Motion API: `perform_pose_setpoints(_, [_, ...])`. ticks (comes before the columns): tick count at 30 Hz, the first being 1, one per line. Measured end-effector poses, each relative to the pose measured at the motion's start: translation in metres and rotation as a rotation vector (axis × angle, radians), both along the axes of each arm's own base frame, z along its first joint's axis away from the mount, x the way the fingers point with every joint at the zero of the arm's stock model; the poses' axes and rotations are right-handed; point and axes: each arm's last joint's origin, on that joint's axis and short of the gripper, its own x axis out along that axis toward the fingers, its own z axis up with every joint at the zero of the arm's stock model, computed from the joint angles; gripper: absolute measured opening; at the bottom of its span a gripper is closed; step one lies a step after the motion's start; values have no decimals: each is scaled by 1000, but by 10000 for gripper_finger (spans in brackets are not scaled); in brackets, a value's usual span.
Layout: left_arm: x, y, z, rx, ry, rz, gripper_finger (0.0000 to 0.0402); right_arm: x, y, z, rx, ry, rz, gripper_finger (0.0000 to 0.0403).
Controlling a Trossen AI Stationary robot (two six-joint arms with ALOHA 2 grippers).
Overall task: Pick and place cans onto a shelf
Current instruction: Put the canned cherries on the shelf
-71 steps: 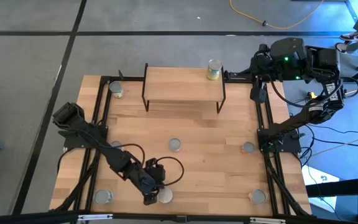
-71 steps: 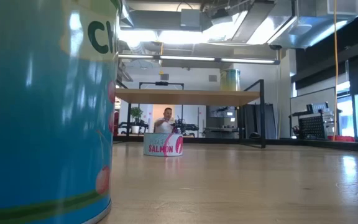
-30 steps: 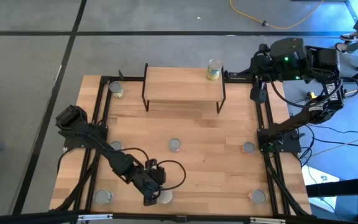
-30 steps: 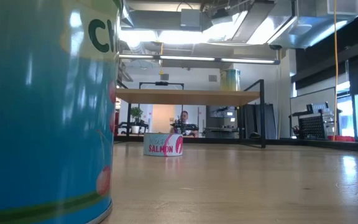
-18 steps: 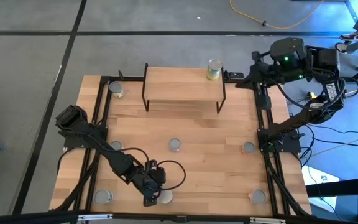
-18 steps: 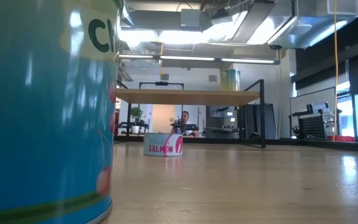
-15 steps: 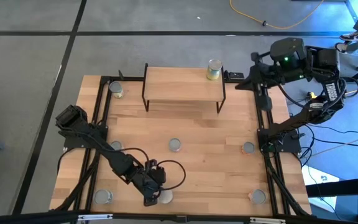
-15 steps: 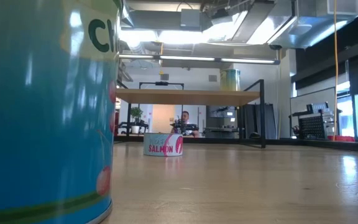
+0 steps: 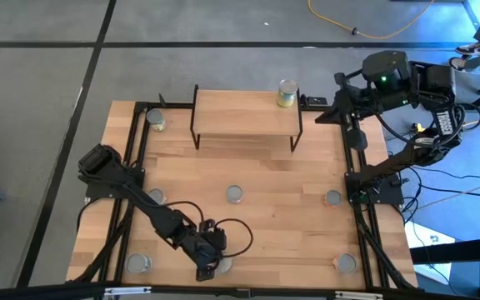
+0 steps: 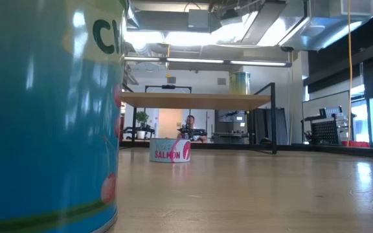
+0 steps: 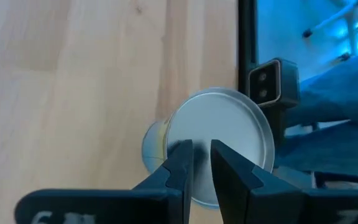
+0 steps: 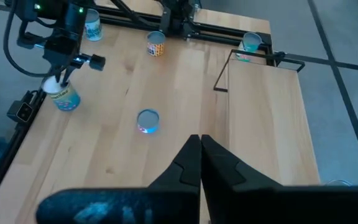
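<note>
Left gripper hangs over an upright can at the counter's near edge, its fingers standing close together above the silvery lid without gripping it. Right gripper is closed and empty, above the far right corner beside the shelf, where one can stands upright. Other cans sit upright across the light wood, and a bright office lies beyond.

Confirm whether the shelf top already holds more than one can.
No: in the high view only one can stands on the shelf, at its far right corner.
</note>
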Motion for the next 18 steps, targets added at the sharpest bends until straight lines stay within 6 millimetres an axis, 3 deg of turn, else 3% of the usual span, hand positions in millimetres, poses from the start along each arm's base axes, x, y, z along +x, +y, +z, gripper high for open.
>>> perform_pose_setpoints(5, [1, -1, 2, 8, 2, -16, 50, 0, 0, 0, 4, 0, -4, 7])
perform_pose_setpoints(12, [2, 0, 35, 132, 38, -35, 50, 0, 0, 0, 5, 1, -4, 7])
perform_pose_setpoints(18, [0, 2, 35, 178, 60, -20, 50, 0, 0, 0, 6, 1, -4, 7])
